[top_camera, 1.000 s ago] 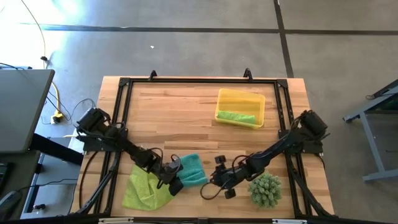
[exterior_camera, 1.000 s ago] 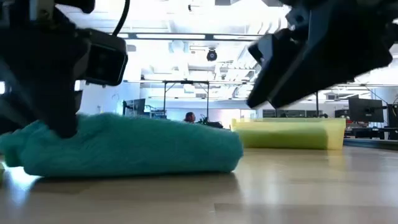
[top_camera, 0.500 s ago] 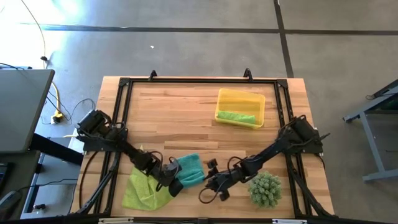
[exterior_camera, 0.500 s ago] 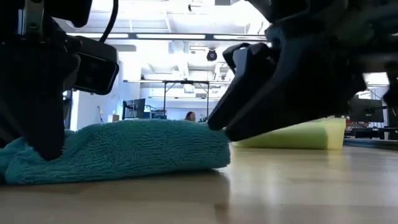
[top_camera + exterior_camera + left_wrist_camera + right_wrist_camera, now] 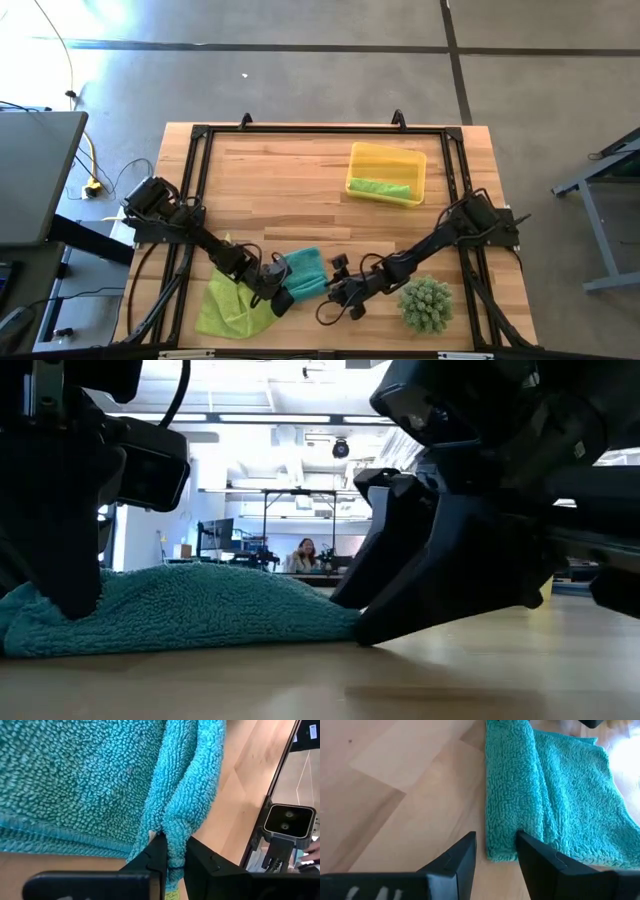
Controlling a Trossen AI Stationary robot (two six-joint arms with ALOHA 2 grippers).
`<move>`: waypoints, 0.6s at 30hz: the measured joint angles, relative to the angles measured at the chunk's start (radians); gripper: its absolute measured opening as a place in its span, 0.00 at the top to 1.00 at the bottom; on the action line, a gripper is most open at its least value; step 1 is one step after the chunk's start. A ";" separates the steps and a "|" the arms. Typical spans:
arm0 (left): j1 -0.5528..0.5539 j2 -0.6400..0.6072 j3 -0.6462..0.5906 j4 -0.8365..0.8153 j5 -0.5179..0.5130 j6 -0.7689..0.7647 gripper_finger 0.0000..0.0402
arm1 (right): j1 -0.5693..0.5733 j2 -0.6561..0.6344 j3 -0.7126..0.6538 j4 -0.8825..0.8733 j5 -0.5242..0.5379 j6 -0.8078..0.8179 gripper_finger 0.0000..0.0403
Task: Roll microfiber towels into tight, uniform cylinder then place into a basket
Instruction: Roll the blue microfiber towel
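A teal microfiber towel (image 5: pixel 305 272), folded in layers, lies on the wooden table near its front edge. My left gripper (image 5: pixel 280 292) is shut on the towel's left end. My right gripper (image 5: pixel 328 292) stands open, low at the towel's right end. Its two fingers straddle the towel's corner (image 5: pixel 500 851), with bare wood between one finger and the cloth. A lime-green towel (image 5: pixel 235 305) lies crumpled at the front left. Another lime-green one (image 5: pixel 380 187) lies rolled in the yellow basket (image 5: pixel 412 160) at the back right. My left gripper pinches a thick fold of the teal towel (image 5: pixel 172 832) between its two fingers (image 5: pixel 156 854), several layers together. It comes slanting down from the table's left. The towel rests on the table, slack. My right gripper: one finger (image 5: pixel 537 855) lies at the towel's end edge; I cannot tell whether it touches.
A spiky green ball-shaped plant (image 5: pixel 427 303) stands at the front right, close in front of my right arm. A black frame (image 5: pixel 320 130) runs round the table. Bare wood (image 5: pixel 280 190) spreads over the middle and back left.
My right gripper has come down and toward the table's left, until its fingers stand at the teal towel's right end close to the tabletop. The towel lies flatter than before.
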 joint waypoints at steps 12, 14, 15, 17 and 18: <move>0.001 0.000 0.000 0.003 0.013 -0.015 0.81 | -0.019 0.036 0.003 0.008 -0.021 0.131 0.63; 0.001 0.000 0.000 0.003 0.021 -0.019 0.81 | -0.023 0.037 0.003 -0.001 -0.029 0.194 0.63; 0.001 -0.001 0.000 0.003 0.023 -0.019 0.81 | -0.024 0.037 0.004 -0.009 -0.029 0.212 0.64; 0.001 -0.005 0.000 0.000 0.026 -0.012 0.80 | -0.027 0.037 0.004 -0.022 -0.033 0.240 0.69; 0.000 -0.005 -0.001 0.003 0.027 -0.009 0.80 | -0.028 0.038 0.004 -0.024 -0.032 0.248 0.72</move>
